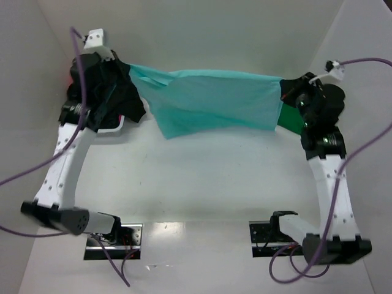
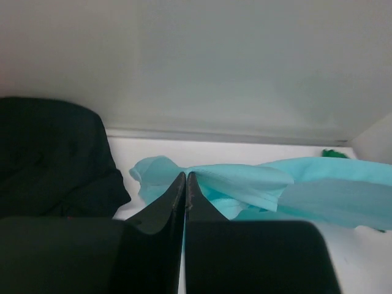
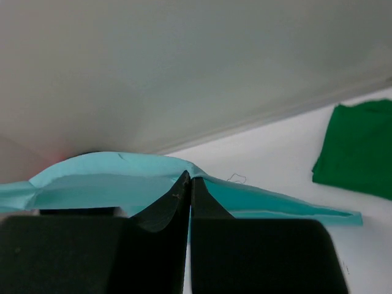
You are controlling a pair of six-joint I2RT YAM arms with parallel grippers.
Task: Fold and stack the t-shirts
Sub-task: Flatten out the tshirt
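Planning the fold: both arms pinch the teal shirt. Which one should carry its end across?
Left, probably. The left gripper pinches the teal shirt by the crumpled black shirt, poor ground to lay it on. The right gripper holds the other end beside the flat green shirt and can anchor there.
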